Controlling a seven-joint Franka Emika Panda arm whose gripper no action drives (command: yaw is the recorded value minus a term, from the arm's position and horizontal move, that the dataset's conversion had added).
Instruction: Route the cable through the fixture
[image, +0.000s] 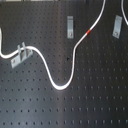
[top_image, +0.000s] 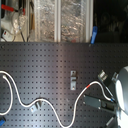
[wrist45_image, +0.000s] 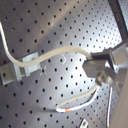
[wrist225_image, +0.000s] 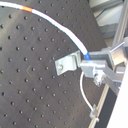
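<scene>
1. Claw (wrist225_image: 89, 64) looks clamped on the long white cable (image: 75, 47), near the pegboard's right edge in the second exterior view.
2. Upright light-grey metal fixture (image: 70, 26) stands mid-board, unthreaded.
3. I'd keep slack while carrying it across.

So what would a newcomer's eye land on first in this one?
The white cable snaking in big curves across the black pegboard, its short red band just to the first exterior view's right of the upright grey bracket. Next, the wider slanted bracket at the first exterior view's left, which the cable already passes through. In the second wrist view, the claw appears to grip the cable beside another bracket.
</scene>
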